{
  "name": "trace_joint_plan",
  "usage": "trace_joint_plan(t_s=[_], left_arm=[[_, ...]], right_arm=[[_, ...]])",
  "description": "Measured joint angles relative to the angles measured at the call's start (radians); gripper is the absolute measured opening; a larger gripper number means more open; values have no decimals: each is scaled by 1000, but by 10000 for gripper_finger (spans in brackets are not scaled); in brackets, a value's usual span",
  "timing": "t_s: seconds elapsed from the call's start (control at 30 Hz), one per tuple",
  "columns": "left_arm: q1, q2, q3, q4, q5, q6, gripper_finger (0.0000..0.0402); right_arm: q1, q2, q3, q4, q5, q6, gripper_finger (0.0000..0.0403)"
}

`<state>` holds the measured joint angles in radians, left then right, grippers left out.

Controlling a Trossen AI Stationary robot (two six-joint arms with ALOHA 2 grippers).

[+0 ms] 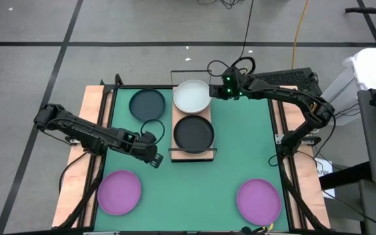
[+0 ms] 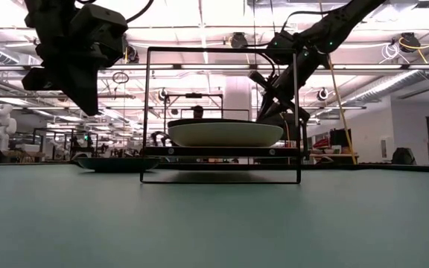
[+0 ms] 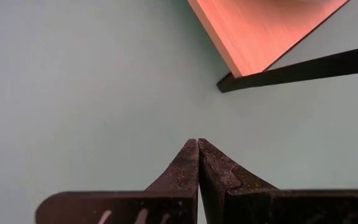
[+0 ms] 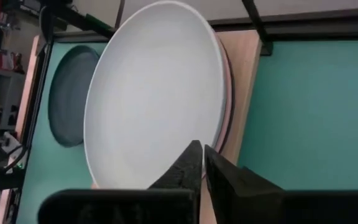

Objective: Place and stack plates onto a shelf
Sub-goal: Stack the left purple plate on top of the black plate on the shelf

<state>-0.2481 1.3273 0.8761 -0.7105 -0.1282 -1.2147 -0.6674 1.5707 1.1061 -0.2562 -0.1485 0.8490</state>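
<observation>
The shelf [image 1: 202, 115], a narrow wood board with black wire ends, stands mid-table. A whitish plate [image 1: 191, 96] lies on its far end over a pink rim [image 4: 229, 106]. A dark grey plate [image 1: 193, 132] lies on its near end. Another dark grey plate [image 1: 147, 104] rests on the mat left of the shelf. Two purple plates [image 1: 119, 192] [image 1: 258, 200] lie near the front edge. My right gripper [image 4: 202, 149] is shut at the whitish plate's right rim. My left gripper [image 3: 197, 144] is shut above the mat, by the shelf's near left corner [image 3: 235, 65]. My right gripper has its shut fingertips [image 4: 194, 155] at the right rim [image 4: 213, 146] of the whitish plate, coming from the table's right and slanting down. Whether they touch the rim I cannot tell. The plate lies flat on the stack.
Wooden side rails [image 1: 94, 111] run along both sides of the green mat. The shelf's tall wire frame [image 2: 149, 112] stands at its near end. Open mat lies between the two purple plates and right of the shelf.
</observation>
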Motion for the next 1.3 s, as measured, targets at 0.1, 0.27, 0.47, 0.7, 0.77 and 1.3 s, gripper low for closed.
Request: trace_joint_plan(t_s=[0.1, 0.27, 0.47, 0.7, 0.77, 1.3], left_arm=[[0, 0, 0, 4, 10, 5, 1], [0, 0, 0, 6, 27, 13, 1], [-2, 0, 0, 6, 44, 12, 1], [-10, 0, 0, 6, 45, 1, 1], [-10, 0, 0, 5, 42, 4, 1], [-8, 0, 0, 4, 26, 24, 1]], right_arm=[[0, 8, 0, 8, 18, 1, 3], [1, 33, 0, 52, 17, 3, 1], [1, 51, -1, 61, 31, 23, 0], [-3, 51, -1, 57, 47, 5, 0], [-3, 51, -1, 57, 47, -3, 0], [1, 49, -93, 144, 18, 64, 0]])
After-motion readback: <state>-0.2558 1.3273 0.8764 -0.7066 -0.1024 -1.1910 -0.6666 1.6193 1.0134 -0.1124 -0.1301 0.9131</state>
